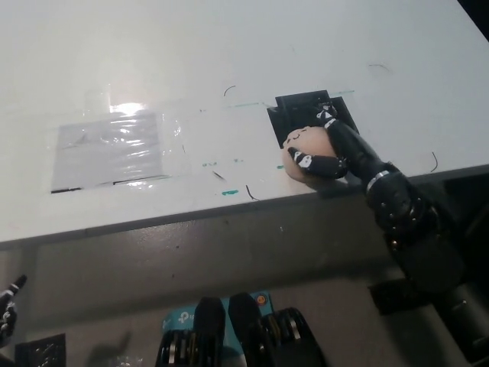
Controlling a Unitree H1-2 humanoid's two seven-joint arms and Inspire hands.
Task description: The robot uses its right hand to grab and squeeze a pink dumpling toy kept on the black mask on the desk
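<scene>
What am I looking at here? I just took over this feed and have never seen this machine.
This is a humanoid robot, seen from a camera on its own head looking steeply down at a white desk. The black arm from the lower right ends in the right hand, whose open fingers and thumb are on either side of a pink dumpling toy with a little face. The toy sits on a black mask stuck to the desk. A shiny plastic sheet lies further left. The left hand barely shows at the lower left corner, below the desk edge.
</scene>
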